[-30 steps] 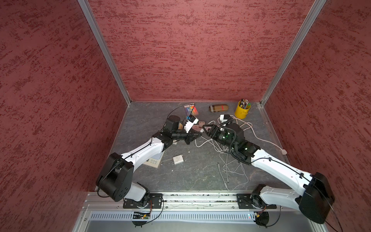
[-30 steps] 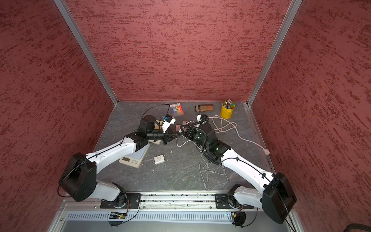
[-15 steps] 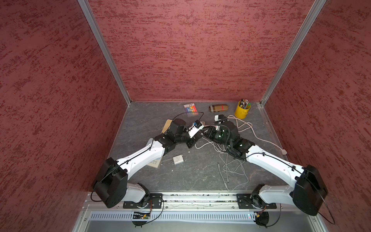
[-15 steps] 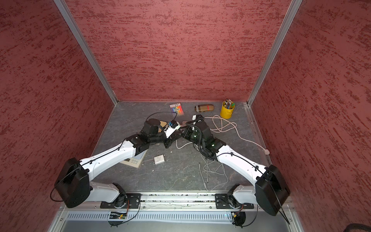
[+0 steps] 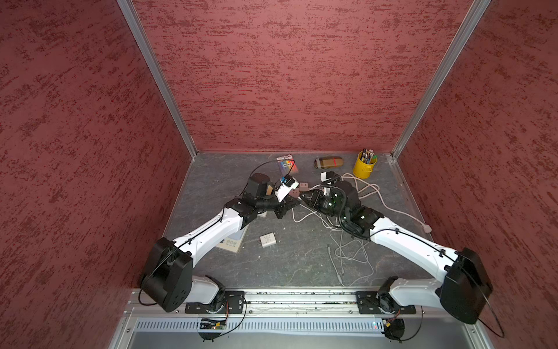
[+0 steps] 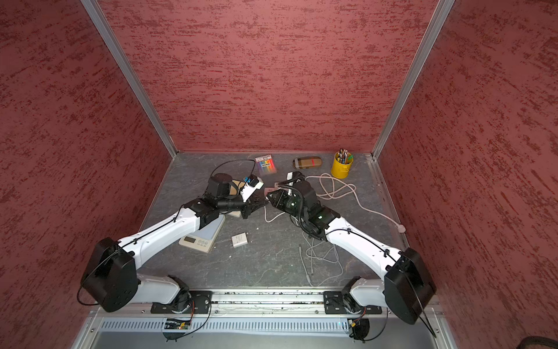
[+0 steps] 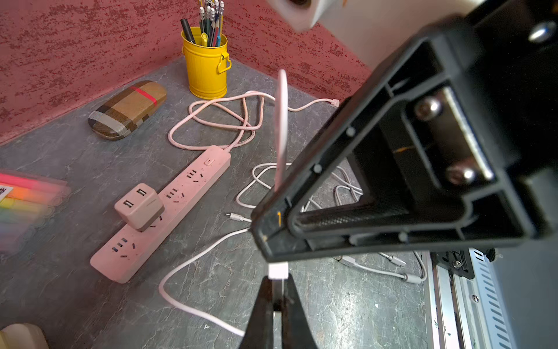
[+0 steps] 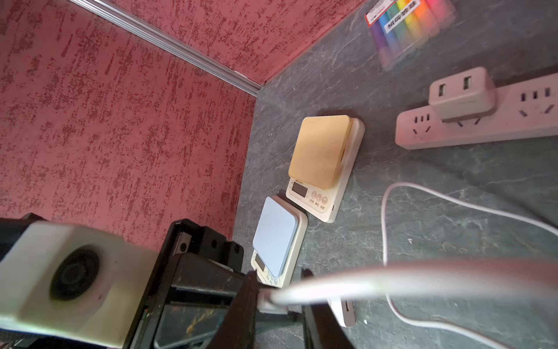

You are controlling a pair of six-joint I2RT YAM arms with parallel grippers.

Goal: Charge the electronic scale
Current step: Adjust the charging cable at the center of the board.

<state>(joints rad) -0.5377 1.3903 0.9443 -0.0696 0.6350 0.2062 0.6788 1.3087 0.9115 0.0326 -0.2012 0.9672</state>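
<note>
Both top views: the left jaws and right jaws meet tip to tip over the grey stone-look bench [image 6: 271, 266]. The cream electronic scale with a pale blue plate [image 5: 231, 243] [image 6: 199, 240] sits apart from them, partly buried under the left forearm.

Left wrist view: left jaws are clamped on a small white cable plug [image 7: 277, 269].

Right wrist view: right jaws straddle that plug [image 8: 270, 299], can't tell if they're pinching it. The scale [image 8: 276, 238] lies just beyond, control panel partly hidden.
</note>
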